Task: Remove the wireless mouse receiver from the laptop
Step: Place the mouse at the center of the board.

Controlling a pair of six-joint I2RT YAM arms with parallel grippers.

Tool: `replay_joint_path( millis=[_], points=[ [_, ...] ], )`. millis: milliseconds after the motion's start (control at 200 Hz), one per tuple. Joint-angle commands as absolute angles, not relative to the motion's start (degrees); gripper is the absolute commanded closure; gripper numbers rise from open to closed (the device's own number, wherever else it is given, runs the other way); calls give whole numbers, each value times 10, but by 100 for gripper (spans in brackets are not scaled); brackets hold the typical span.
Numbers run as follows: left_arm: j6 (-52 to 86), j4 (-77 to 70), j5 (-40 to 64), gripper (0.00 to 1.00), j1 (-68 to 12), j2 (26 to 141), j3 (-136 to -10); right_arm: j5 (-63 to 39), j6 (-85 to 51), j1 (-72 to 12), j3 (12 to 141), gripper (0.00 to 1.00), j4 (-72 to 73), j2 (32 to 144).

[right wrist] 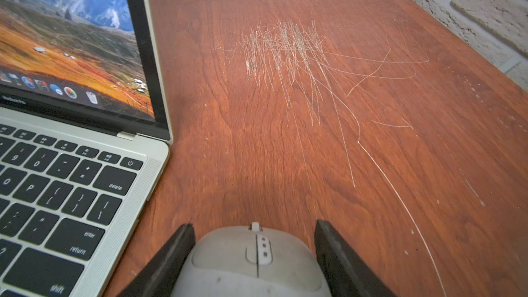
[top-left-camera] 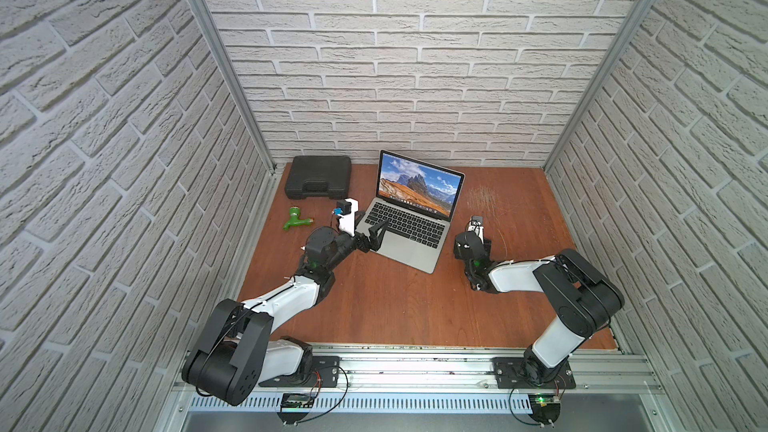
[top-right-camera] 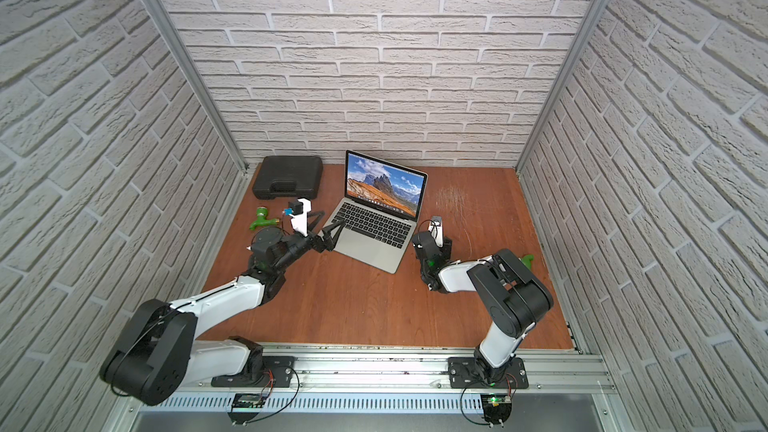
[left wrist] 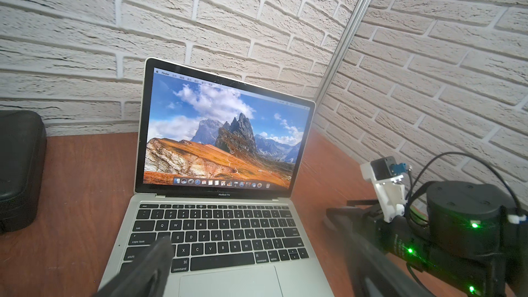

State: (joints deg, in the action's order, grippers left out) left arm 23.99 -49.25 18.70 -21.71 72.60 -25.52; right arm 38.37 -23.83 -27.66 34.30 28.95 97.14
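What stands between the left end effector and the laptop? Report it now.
Nothing visible. The open left end effector hovers over a front corner of the laptop, with no object between. The receiver itself cannot be made out in any view.

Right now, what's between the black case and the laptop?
Nothing: only bare tabletop between black case and laptop, seen in the left wrist view.

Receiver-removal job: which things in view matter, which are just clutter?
Job: laptop; mouse, gripped by right gripper; left gripper, open, a finger over the keyboard. Receiver itself not visible.
Clutter: black case; green tap.
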Motion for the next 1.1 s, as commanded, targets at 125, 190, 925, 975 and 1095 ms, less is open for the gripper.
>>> replay_joint_path(
  millis=[125, 190, 925, 975, 1095],
  points=[
    [231, -513, 169, 2, -222, 705, -243, 398, -305, -282, 359, 97, 212, 997],
    [230, -503, 166, 2, -224, 698, -243, 402, -325, -283, 365, 97, 168, 984],
    [222, -461, 161, 2, -239, 674, -246, 349, -393, -291, 480, 97, -118, 988],
    [213, -442, 183, 3, -247, 684, -262, 334, -391, -291, 478, 97, -114, 987],
    [232, -494, 206, 11, -258, 709, -255, 276, -349, -291, 463, 97, -83, 960]
  ],
)
